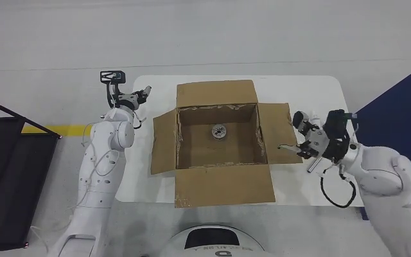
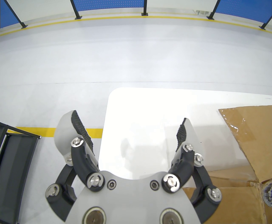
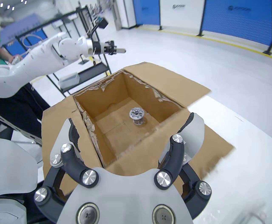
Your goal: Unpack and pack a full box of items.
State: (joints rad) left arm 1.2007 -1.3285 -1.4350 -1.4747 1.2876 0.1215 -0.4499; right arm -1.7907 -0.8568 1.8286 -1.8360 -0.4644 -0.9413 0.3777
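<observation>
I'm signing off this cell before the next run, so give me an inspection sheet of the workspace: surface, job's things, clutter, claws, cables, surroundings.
Surface: white table, with the box standing at its middle.
Job's things: cardboard box, all four flaps folded out, inner edges torn; one small metal part on its floor.
Clutter: small items on the table beside the right claw.
Claws: left claw open, holding nothing, at the table's corner beside the box; right claw open, holding nothing, at the box's opposite side.
Cables: black cable loop hanging at the right arm's wrist.
Surroundings: black rack on the floor on the left arm's side; yellow floor line; blue panels farther off.
</observation>
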